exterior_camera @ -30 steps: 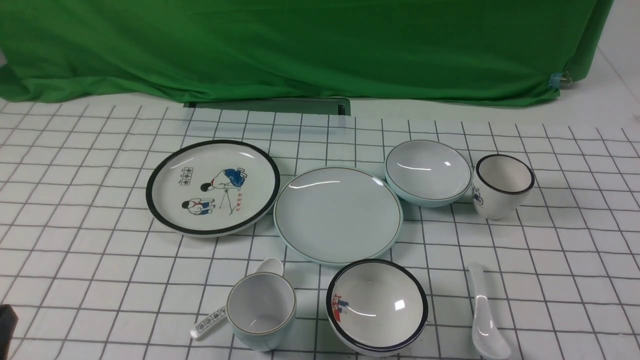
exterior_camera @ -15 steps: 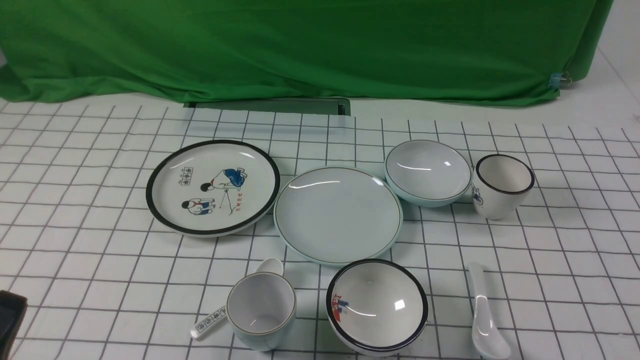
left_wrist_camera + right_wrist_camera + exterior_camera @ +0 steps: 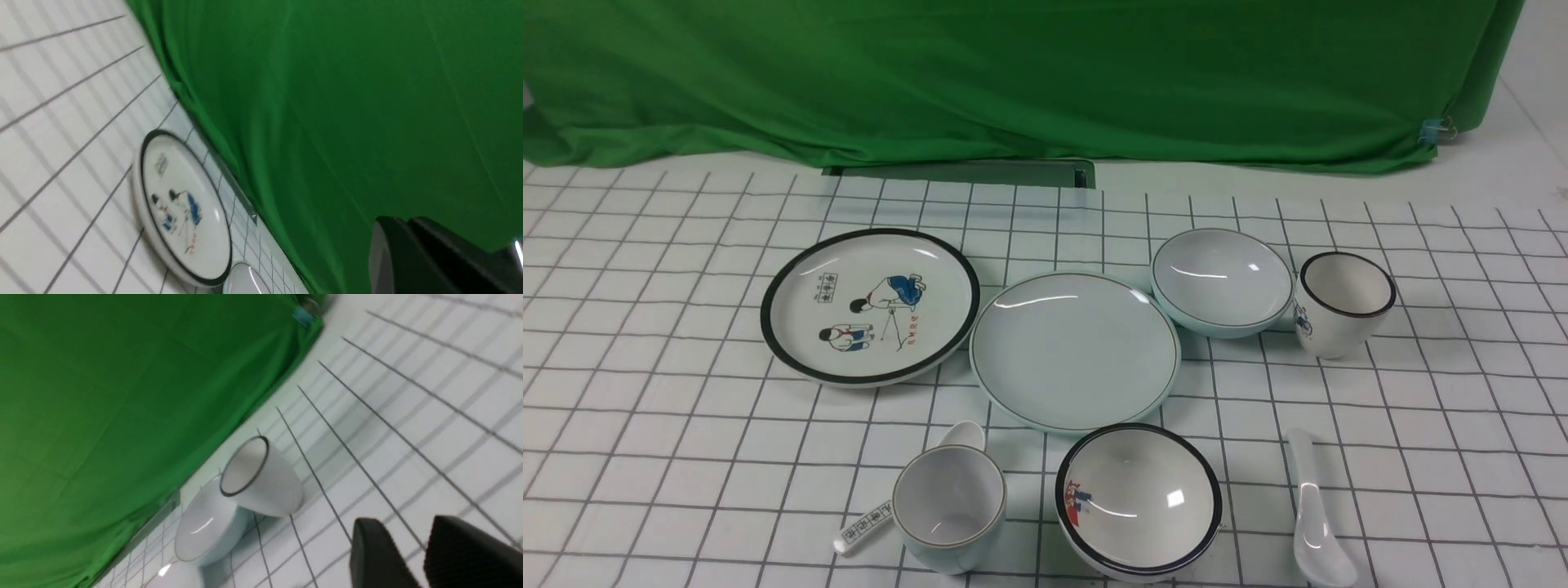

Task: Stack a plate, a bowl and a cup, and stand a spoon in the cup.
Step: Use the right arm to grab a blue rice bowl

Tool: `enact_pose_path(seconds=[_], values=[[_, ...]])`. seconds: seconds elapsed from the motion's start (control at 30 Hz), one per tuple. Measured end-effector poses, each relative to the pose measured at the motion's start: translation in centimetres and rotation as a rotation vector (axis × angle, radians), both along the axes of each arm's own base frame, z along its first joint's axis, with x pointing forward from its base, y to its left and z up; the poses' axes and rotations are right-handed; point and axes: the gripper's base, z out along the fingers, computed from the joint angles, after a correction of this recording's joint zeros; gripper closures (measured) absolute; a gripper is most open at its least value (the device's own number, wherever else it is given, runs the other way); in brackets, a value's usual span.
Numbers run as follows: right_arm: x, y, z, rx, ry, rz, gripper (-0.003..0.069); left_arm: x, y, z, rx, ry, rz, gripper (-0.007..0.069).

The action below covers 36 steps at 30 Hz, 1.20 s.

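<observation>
In the front view the plain pale blue-green plate (image 3: 1074, 351) lies mid-table. The pale bowl (image 3: 1223, 282) sits just behind it to the right, touching its edge. The pale cup (image 3: 949, 506) with its gold-brown rim stands upright at the front left. The plain white spoon (image 3: 1315, 523) lies at the front right. Neither gripper shows in the front view. My left gripper (image 3: 402, 222) hangs above the table with its fingers together and nothing between them. My right gripper (image 3: 408, 524) has a narrow gap between its fingers, holds nothing, and is well short of the bowl (image 3: 208, 526).
A cartoon plate (image 3: 870, 305) with a black rim lies at the left. A black-rimmed bowl (image 3: 1139, 498) sits at the front centre, a black-rimmed cup (image 3: 1343, 302) at the right, and a printed spoon (image 3: 862, 529) behind the pale cup. Green cloth (image 3: 1013, 73) backs the table.
The dark tip of my left gripper showed at the front view's bottom left corner earlier and has gone out of that view. The dishes have not moved.
</observation>
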Motion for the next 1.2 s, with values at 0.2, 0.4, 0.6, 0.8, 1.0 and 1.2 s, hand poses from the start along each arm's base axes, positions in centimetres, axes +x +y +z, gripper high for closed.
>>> enact_pose_path(seconds=[0.2, 0.4, 0.6, 0.8, 1.0, 1.2], values=[[1.1, 0.5, 4.2, -0.348, -0.005, 0.124, 0.0634, 2.4, -0.3, 5.4, 0.449, 0.266, -0.073, 0.0641], [6.2, 1.6, 10.7, -0.753, 0.132, 0.304, 0.0649, 8.2, -0.1, 8.3, 0.838, 0.661, -0.348, 0.0639], [11.2, 2.3, 14.5, -0.906, 0.329, 0.431, 0.0649, 12.5, -1.0, 9.0, 0.925, 0.789, -0.553, 0.0638], [18.9, 4.6, 15.2, -0.966, 0.607, 0.639, 0.0649, 17.1, -6.1, 9.2, 1.105, 0.772, -0.83, 0.0635], [25.4, 7.0, 14.8, -0.991, 0.659, 0.715, 0.0647, 19.7, -11.1, 10.8, 1.264, 0.657, -0.918, 0.0635], [31.5, 8.4, 13.3, -0.999, 0.747, 0.765, 0.0641, 21.3, -14.0, 11.5, 1.292, 0.569, -0.937, 0.0635]])
